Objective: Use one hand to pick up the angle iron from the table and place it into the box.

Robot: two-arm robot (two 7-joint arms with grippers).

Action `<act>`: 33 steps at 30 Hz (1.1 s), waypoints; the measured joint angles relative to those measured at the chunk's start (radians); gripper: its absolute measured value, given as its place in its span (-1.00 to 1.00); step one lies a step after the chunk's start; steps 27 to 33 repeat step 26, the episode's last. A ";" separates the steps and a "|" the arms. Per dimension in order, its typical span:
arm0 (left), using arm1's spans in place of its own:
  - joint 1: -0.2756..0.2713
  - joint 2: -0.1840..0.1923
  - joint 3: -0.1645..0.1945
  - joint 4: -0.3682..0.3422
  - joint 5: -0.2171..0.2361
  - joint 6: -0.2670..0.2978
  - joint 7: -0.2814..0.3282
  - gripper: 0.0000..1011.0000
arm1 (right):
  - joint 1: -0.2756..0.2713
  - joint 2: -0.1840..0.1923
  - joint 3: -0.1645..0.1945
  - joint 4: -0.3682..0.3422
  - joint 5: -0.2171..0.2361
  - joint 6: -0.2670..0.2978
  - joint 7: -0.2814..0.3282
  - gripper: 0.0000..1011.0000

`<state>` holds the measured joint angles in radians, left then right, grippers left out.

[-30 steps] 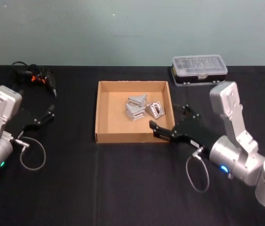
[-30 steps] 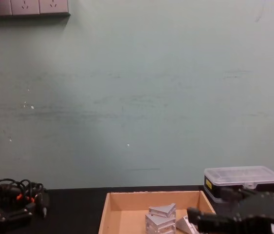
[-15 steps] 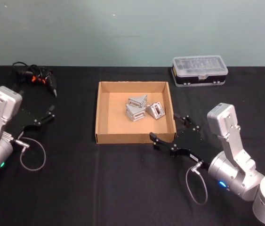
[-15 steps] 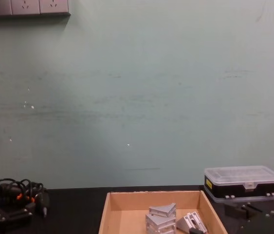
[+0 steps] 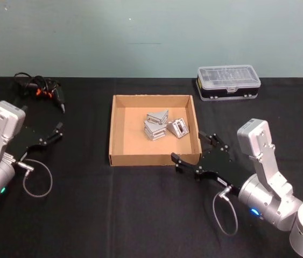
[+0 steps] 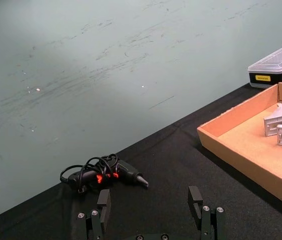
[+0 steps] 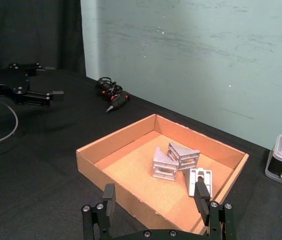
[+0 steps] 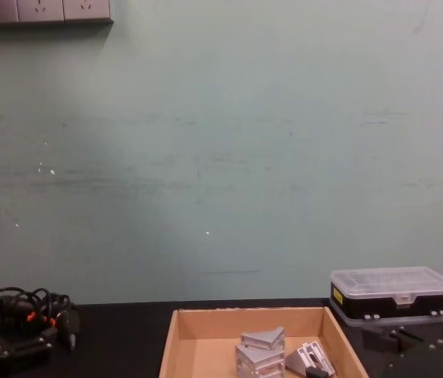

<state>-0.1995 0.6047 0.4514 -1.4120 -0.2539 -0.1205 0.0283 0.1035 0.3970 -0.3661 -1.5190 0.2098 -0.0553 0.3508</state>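
**A:** While the right claw (image 5: 179,162) hangs low over the black desk (image 5: 140,209), how wide is it, and what does it touch?

**B:** Its two black fingers (image 7: 108,196) are spread well apart with nothing between them. In the head view the claw sits just outside the box's near right corner; whether a fingertip touches the cardboard wall, I cannot tell. The arm behind it is silver-grey, with a small blue light near the wrist.

**A:** And the left claw (image 5: 56,132)?

**B:** Also released and empty, fingers parted, parked at the desk's left side, well apart from the box.

**A:** What are things made of?

**B:** The desk is flat, matte black. The box (image 5: 120,156) is a shallow, nearly square tray of tan cardboard with low walls and an open top. Behind it to the right stands a black plastic case (image 5: 228,80) with a clear ribbed lid. At the far left lies a small black tool (image 5: 42,88) with orange marks and a tangled black cable.

**A:** Where is the angle iron?

**B:** Three angle irons (image 5: 156,124) lie inside the box, toward its right rear part. They are pale silver metal corner brackets with triangular sides. Two are stacked together; the third (image 7: 199,181) rests just beside them, nearer the right wall, its slotted face turned up.
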 joint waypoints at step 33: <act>0.000 0.000 0.000 0.000 0.000 0.000 0.000 1.00 | 0.001 0.001 0.000 -0.002 0.003 0.005 0.001 0.98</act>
